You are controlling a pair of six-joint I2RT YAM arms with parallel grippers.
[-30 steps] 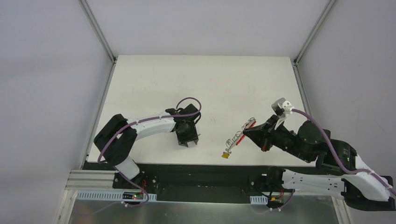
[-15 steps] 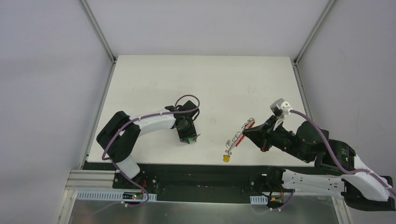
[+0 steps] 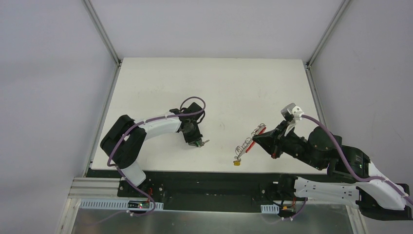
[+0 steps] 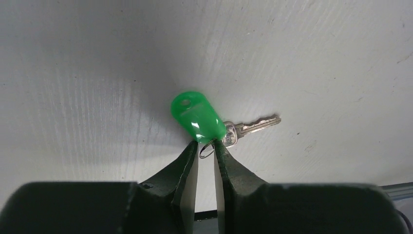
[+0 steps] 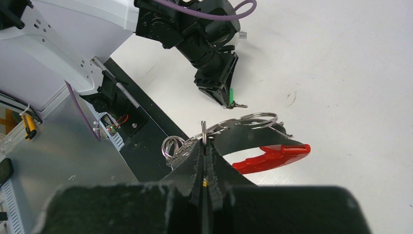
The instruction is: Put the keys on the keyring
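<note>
My left gripper (image 4: pixel 206 145) is pinched on the small wire ring of a silver key (image 4: pixel 253 126) with a green tag (image 4: pixel 197 117), just over the white table. In the top view this gripper (image 3: pixel 197 142) is left of centre. My right gripper (image 5: pixel 205 144) is shut on a wire ring of the keyring (image 5: pixel 272 157), a grey and red loop held above the table. In the top view the keyring (image 3: pixel 254 138) points towards the left arm. A yellow-tagged key (image 3: pixel 236 164) hangs from its near end. No red-tagged key is in view.
The table's black front rail (image 3: pixel 204 178) runs close under the hanging yellow tag. The left arm's purple cable (image 3: pixel 192 105) loops above its wrist. In the right wrist view the left gripper (image 5: pixel 221 95) shows with the green tag (image 5: pixel 231 96) at its tip.
My left gripper has turned and drawn a little back and left, and the green-tagged key now shows at its tip. My right gripper and the keyring have barely moved.
</note>
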